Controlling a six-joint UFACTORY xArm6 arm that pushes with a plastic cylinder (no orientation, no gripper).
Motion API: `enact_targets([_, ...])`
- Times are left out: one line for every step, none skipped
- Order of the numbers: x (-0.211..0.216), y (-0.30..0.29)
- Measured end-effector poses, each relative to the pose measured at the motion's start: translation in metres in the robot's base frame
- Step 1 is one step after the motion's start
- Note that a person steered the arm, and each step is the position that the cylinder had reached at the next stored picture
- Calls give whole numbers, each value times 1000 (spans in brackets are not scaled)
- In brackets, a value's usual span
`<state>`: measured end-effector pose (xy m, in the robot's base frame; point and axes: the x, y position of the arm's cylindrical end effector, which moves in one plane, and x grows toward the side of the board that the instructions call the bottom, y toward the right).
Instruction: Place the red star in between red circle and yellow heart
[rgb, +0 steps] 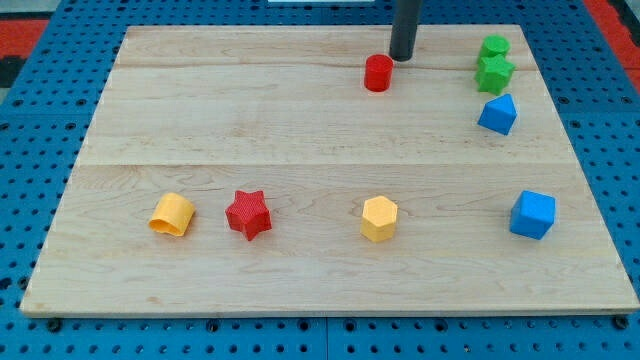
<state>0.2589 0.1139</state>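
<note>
Pale wooden board (300, 130) of joined planks, lying on a blue perforated table (40, 30).

Furthest toward the view's left, in the lower row: a yellow plastic heart-shaped block (172, 214), tipped a little, standing alone on the wood.

Just beside it, to the view's right and not touching: the red plastic star block (248, 214), ridged on top, points spread flat. So the task's star at present in the lower left part of the board, next to the yellow heart, well apart from the red circle.

Further right in the same row: a yellow plastic hexagonal block (379, 218), well apart from the star.

Up near the view's top, slightly left of that hexagon's column: a red plastic round cylinder block (378, 73), the red circle. Immediately to its upper right, my tip (402, 57), the lower end of the dark straight rod, just beside the cylinder; contact or a thin gap cannot be told. No claw on this arm, only the rod, so no wide, narrow or holding state to report.

Toward the view's right edge, top to bottom: a green plastic block (494, 46) touching a second green star-like block (494, 73); below them a blue plastic triangular block (498, 114); well below, a blue plastic cube block (532, 214).
</note>
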Motion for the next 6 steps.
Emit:
enact_targets([34,-60])
enact_targets([46,-170])
enact_targets([102,-123])
enact_targets([197,-48])
enact_targets([271,21])
enact_targets([327,-39])
